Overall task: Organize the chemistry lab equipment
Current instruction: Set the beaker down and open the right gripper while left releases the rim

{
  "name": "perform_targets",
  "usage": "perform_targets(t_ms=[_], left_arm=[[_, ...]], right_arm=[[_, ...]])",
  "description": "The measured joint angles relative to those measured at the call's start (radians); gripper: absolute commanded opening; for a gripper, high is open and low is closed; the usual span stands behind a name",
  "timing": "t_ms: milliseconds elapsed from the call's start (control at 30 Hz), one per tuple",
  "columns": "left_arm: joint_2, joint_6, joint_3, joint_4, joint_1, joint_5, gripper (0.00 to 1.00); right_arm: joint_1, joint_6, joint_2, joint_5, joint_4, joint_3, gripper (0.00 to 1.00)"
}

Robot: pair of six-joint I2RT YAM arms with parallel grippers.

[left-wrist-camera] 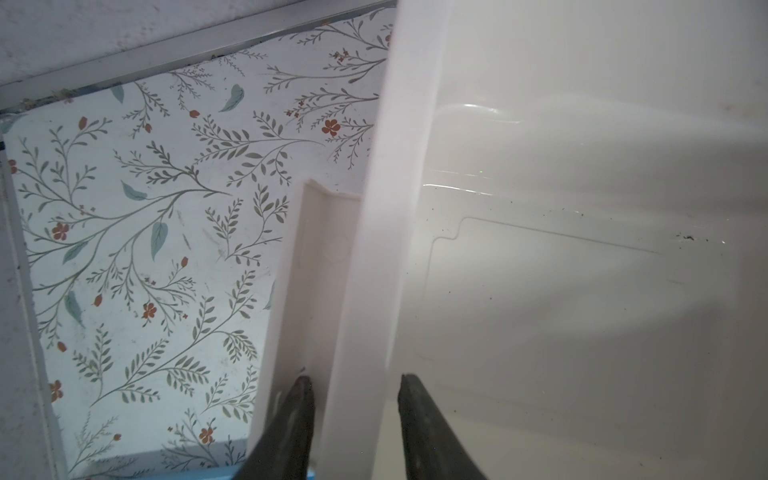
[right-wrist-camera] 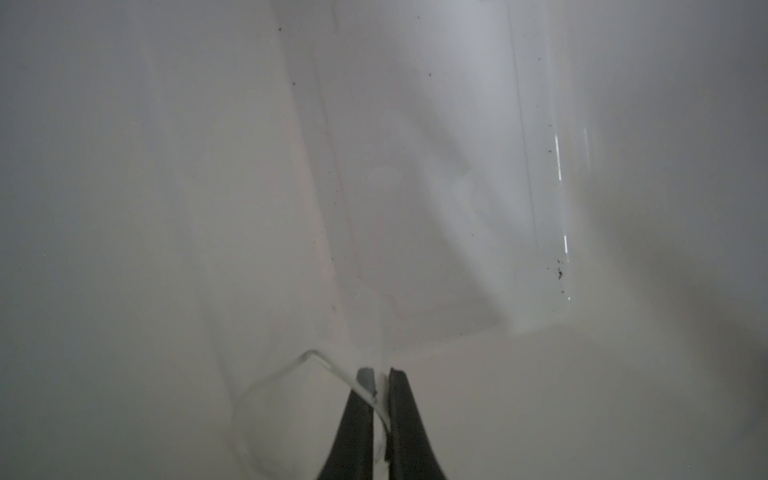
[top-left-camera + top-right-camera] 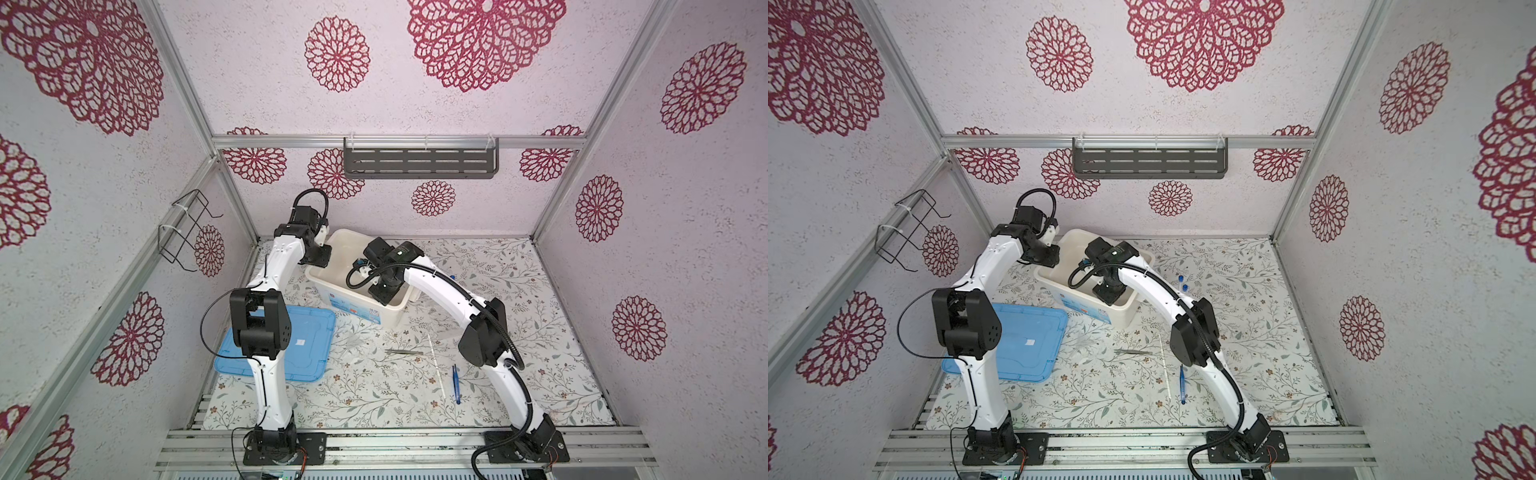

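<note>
The blue lid (image 3: 307,332) lies flat at the left of the desk (image 3: 540,332), off the white box (image 3: 328,291) beside it. The left fingers (image 1: 299,407) stand partly apart astride the box's left rim, one outside and one inside, and do not seem to squeeze the wall between them. Inside the box, the right fingers (image 2: 357,424) are narrowed onto the lip of a small clear beaker (image 2: 307,395), one within its mouth and one outside. They hold it low in the box, but I cannot tell whether its base touches the floor. The beaker looks light, thin-walled, slick and probably brittle, so this rim pinch suits it, and it should be set down gently. Toward the front of the desk lie the grey metal tweezers (image 3: 403,352), then the thin white rod (image 3: 436,365) and the blue plastic tweezers (image 3: 456,384), near one another. All three are slim, stiff and light. They would be awkward to get under and are best pinched across mid-length. Furthest right, beyond the right arm, two blue-capped test tubes (image 3: 1181,277) lie just beside each other. They are smooth and likely to roll, so grip across the barrel near the cap.
</note>
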State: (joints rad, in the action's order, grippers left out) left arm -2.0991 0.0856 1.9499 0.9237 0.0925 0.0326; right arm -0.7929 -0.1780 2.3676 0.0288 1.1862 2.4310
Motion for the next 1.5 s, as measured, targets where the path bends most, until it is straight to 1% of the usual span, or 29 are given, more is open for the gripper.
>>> perform_targets(t_ms=[167,433,633,833,1000,1133,1267,1433,1500], left_arm=[[-0.003,0.0,0.002,-0.01,0.007,0.003,0.39],[-0.005,-0.002,0.002,-0.022,0.019,0.005,0.43],[-0.005,-0.006,0.002,-0.027,0.027,0.008,0.5],[0.01,-0.007,-0.001,-0.028,0.03,0.002,0.52],[0.07,-0.023,-0.003,-0.029,0.033,-0.001,0.55],[0.154,-0.055,-0.003,-0.029,0.033,-0.001,0.56],[0.237,-0.088,-0.003,-0.027,0.033,-0.002,0.57],[0.298,-0.128,-0.003,-0.01,0.033,-0.018,0.57],[0.319,-0.146,-0.01,-0.003,0.033,-0.021,0.57]], right_arm=[[0.028,-0.016,0.002,0.051,0.016,0.0,0.0],[0.064,-0.035,0.019,0.055,0.019,0.0,0.0],[0.071,-0.048,0.029,0.016,0.019,0.0,0.0],[0.07,-0.069,0.056,-0.054,0.021,0.0,0.0],[0.071,-0.092,0.068,-0.098,0.023,0.0,0.0],[0.071,-0.107,0.074,-0.124,0.023,0.0,0.0],[0.071,-0.118,0.092,-0.128,0.023,0.0,0.0],[0.071,-0.118,0.12,-0.125,0.022,0.0,0.0],[0.071,-0.118,0.12,-0.122,0.023,0.0,0.01]])
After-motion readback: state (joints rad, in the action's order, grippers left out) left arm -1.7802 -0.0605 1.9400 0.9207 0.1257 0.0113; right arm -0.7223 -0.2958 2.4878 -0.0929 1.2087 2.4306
